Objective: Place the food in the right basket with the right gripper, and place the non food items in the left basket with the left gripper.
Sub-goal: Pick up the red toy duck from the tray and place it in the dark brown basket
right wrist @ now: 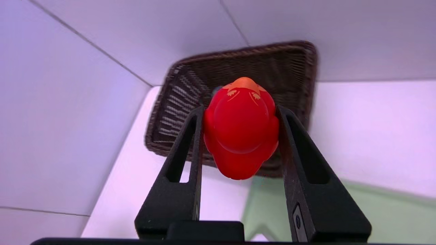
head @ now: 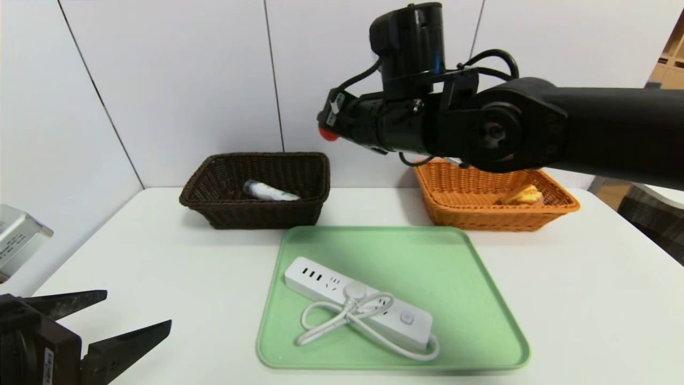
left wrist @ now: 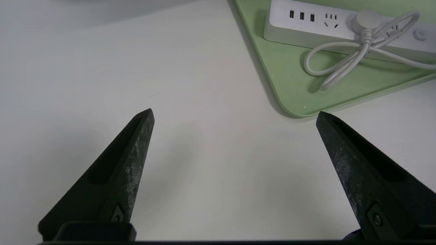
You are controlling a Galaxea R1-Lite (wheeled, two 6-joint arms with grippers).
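L pincer (left wrist: 235,114) open | pwr strip (left wrist: 316,25) w/ 3 USB ports on grn tray (left wrist: 293,81)

Bottle (head: 270,191) in dark basket (head: 256,216), 10 o'clock in head view, lower side hidden by front wall. Right wrist view: red duck toy (right wrist: 241,126) covers basket's middle; basket blurred. Power strip (left wrist: 306,20) cut at left wrist view's 2 o'clock edge.

My view: white table (head: 203,305). Directly on it: dark brown basket (head: 256,216), orange-tan basket (head: 491,219), and between and nearer me, green tray (head: 459,299).
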